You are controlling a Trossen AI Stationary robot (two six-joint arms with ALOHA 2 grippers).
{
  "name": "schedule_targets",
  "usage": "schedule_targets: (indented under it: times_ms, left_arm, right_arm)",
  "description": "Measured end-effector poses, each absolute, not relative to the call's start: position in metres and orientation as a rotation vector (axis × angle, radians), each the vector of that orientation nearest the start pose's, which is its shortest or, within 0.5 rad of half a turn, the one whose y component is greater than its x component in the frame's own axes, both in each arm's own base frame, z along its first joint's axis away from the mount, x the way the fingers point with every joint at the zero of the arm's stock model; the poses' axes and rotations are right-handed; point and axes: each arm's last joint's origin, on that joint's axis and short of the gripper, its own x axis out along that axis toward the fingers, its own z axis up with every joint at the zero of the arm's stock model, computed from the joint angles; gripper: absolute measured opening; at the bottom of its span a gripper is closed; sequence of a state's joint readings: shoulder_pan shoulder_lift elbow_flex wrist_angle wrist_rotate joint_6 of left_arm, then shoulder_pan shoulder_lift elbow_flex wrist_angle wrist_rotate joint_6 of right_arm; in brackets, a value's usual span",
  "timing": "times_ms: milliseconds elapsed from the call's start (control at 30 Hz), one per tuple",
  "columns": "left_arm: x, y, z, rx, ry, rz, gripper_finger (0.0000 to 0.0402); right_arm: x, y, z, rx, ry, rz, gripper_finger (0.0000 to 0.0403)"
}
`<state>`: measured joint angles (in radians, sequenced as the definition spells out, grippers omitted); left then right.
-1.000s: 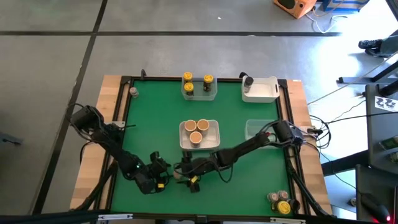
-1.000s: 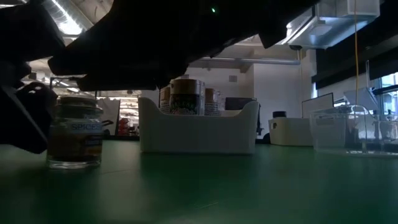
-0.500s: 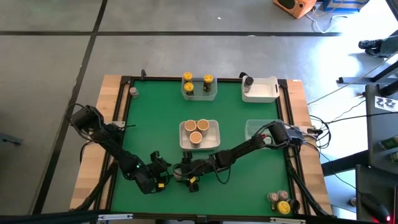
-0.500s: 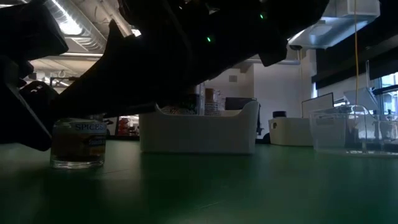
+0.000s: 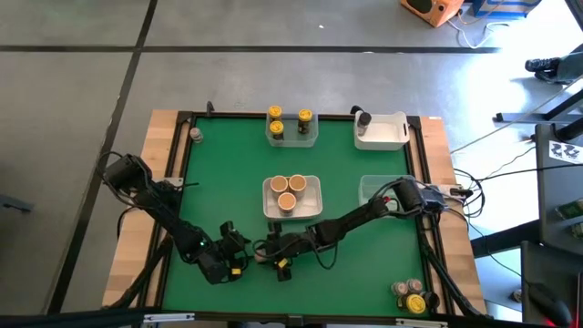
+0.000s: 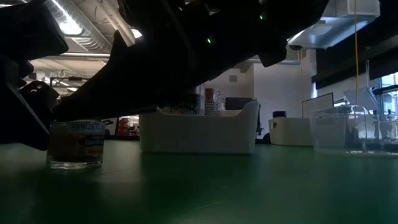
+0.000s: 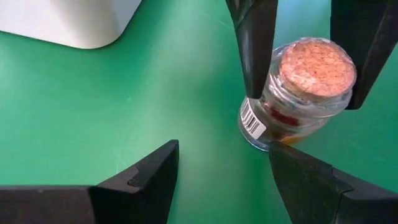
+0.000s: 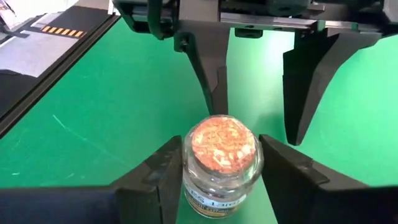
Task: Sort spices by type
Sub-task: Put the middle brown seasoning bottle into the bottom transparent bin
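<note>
A small glass spice jar (image 8: 221,163) with a cork-coloured cap stands on the green table near its front edge, also seen low at the left of the low view (image 6: 76,144). My right gripper (image 8: 221,180) is shut on it, reaching in from the table's right (image 5: 271,256). My left gripper (image 7: 224,180) stands open just to the table's left of the jar (image 7: 308,87), pointing at it (image 5: 239,251). Nothing is between its fingers. Whether its nearer finger touches the jar's base, I cannot tell. My right gripper pinches the jar's glass shoulder (image 8: 189,175), just below the cork cap, between its two fingers, one on each side. The fingers come slanting down from the table's right side. The jar stands upright with its base (image 6: 74,165) on the table.
A white tub (image 5: 313,208) with three tan-capped jars sits at mid-table. At the far edge are a tub (image 5: 291,141) of yellow-capped jars and a white tub (image 5: 390,137) with a dark-capped jar. A clear tub (image 5: 373,191) stands right. More jars (image 5: 410,293) wait at the near right corner.
My right gripper has gone down over the jar, so that its arm now hides the jar's cap in the low view. The jar has stayed on the table.
</note>
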<state>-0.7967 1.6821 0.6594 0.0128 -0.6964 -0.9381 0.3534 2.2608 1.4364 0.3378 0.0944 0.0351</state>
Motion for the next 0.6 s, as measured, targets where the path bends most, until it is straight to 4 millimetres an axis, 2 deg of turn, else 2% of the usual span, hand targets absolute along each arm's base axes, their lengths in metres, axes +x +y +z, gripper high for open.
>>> schedule_targets:
  times_ms: [167,400,600]
  left_arm:
    - [0.205,-0.186,0.112,-0.233,0.688,0.252,0.0233]
    - [0.202,-0.189,0.112,-0.227,0.69,0.237,0.0233]
    - [0.2,-0.191,0.112,-0.228,0.69,0.228,0.0233]
  right_arm:
    - [0.452,0.17,0.133,-0.093,0.464,0.248,0.019]
    - [0.433,0.184,0.183,-0.168,0.437,0.232,0.0182]
    - [0.409,0.184,0.228,-0.203,0.446,0.163,0.0182]
